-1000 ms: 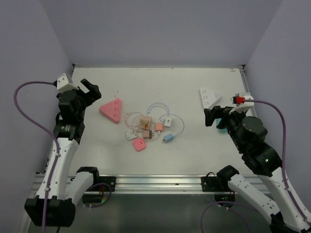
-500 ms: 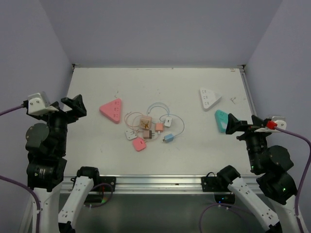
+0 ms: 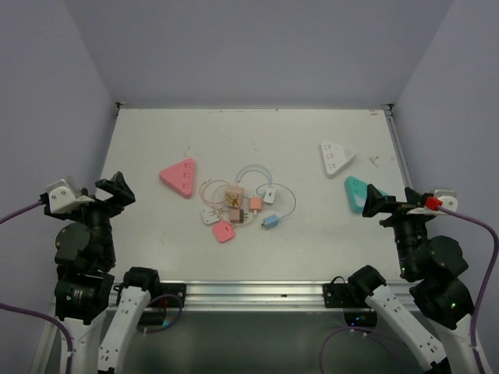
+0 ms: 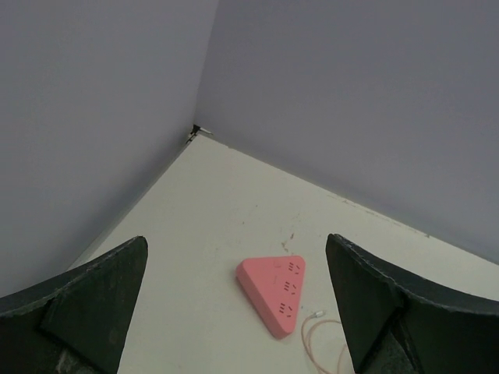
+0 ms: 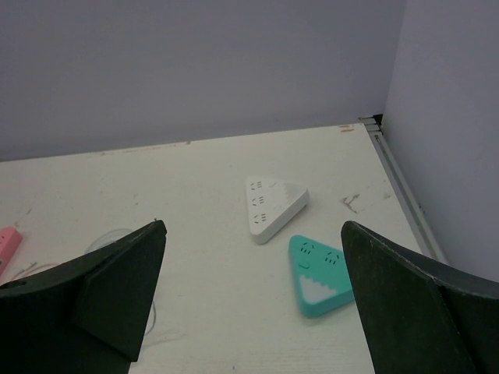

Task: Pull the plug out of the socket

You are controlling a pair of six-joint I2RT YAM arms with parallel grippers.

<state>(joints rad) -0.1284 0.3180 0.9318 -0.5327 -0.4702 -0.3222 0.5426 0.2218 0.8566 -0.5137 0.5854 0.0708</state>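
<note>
I am holding the left gripper [image 3: 115, 192] and the right gripper [image 3: 373, 205] with jaws spread wide and nothing between them, one hovering over the near left of the table [image 3: 296, 132], the other over the near right. By my judgement, the plug to be pulled is sitting in the cluster of small adapters [image 3: 238, 209] and looped cables near the table's middle. I cannot tell which piece is seated in which socket. The cluster is lying to the right of my left fingers and to the left of my right fingers, spreading more left-right than near-far. The left arm is looking marginally nearer. The pink triangular strip [image 4: 273, 290] is lying far-left of the cluster. The white triangular strip [image 5: 273, 206] and the teal triangular strip [image 5: 320, 275] are lying well to its right, and none is showing a plug. The surface is flat, matte and white. Lilac walls are closing it in on the left, right and far sides.
</note>
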